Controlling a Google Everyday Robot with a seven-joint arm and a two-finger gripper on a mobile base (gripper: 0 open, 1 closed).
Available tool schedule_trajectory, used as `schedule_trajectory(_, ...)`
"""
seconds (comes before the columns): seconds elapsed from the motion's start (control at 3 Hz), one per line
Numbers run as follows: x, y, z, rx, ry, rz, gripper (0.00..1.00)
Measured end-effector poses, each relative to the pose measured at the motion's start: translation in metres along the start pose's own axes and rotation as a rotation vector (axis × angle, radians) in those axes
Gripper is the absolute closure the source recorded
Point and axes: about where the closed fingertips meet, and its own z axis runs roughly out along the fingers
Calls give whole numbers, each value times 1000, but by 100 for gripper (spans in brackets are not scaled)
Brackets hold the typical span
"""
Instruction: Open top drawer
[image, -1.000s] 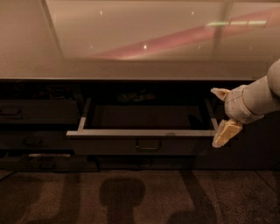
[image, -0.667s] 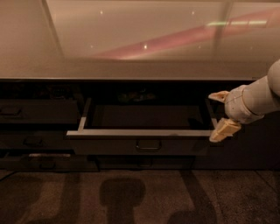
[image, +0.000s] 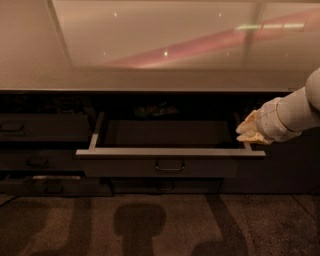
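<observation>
View: camera view, the only one, looking down on a dim cabinet front.
Gripper: the pale gripper (image: 252, 131) ends a white arm that enters from the right.
Grip state: I cannot tell whether it is released or clenched.
Top drawer: the top drawer (image: 160, 167) lies just left of and below the gripper. It stands well out from the cabinet, with its bare floor showing.
Contact: the gripper sits at the drawer's right side rail; I cannot tell if they touch.
Handle: the loop handle (image: 169, 165) is down and left of the gripper, well apart.
Countertop: the glossy countertop (image: 150, 55) is above the gripper.
Progress: the drawer looks open, so the task seems essentially done. What remains is probably moving the arm clear.
</observation>
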Motion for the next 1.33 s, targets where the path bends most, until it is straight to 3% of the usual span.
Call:
schedule_trajectory(0.33,0,1,2,-7,-7,-1,87)
schedule_trajectory(0.67,2,2,5,-49,-102,9,100)
schedule_trajectory(1.0,7,6,20,-162,-326,29,100)
schedule_trajectory(1.33,7,7,21,-162,-324,28,100)
